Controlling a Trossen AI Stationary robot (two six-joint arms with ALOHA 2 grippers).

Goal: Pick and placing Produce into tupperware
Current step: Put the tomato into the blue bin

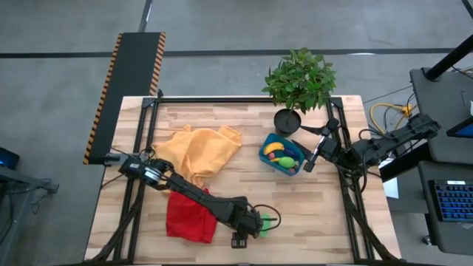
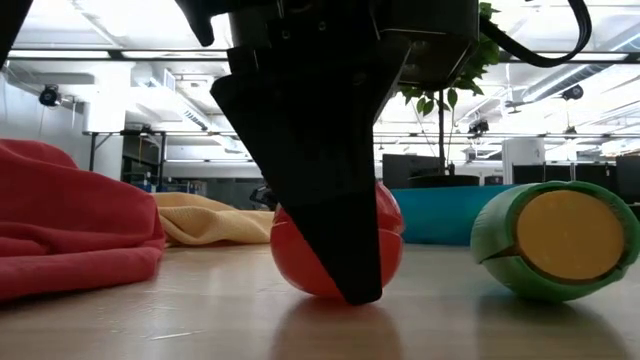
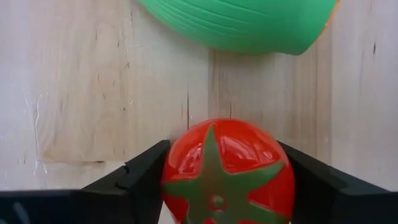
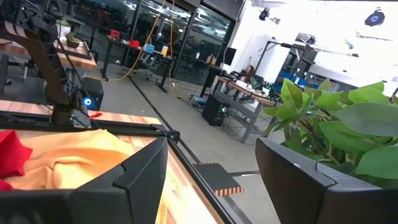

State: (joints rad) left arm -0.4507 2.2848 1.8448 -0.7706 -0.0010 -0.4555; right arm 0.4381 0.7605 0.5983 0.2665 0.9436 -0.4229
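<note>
A: Floor?
B: Grey concrete floor [image 1: 222, 26] with dark seam lines; a black mat with a hazard-striped edge [image 1: 126, 89] lies beside the pale wood worktop [image 1: 236, 185].
A: Room beyond?
B: Open workshop: white ceiling with bright strip lights [image 2: 120, 25] and ducts, desks with monitors [image 4: 249, 87], glass partitions [image 4: 180, 31]. Someone is seated far off at a desk [image 4: 250, 71].
A: Right side?
B: Dark desk with a keyboard [image 1: 451, 199] and yellow cables [image 1: 388, 114].

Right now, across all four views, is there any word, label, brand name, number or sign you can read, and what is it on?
None readable.
Tomato, green piece, tupperware, cloths: no print shows.
Room monitors and signs behind the table: too small and blurred to read.
</note>
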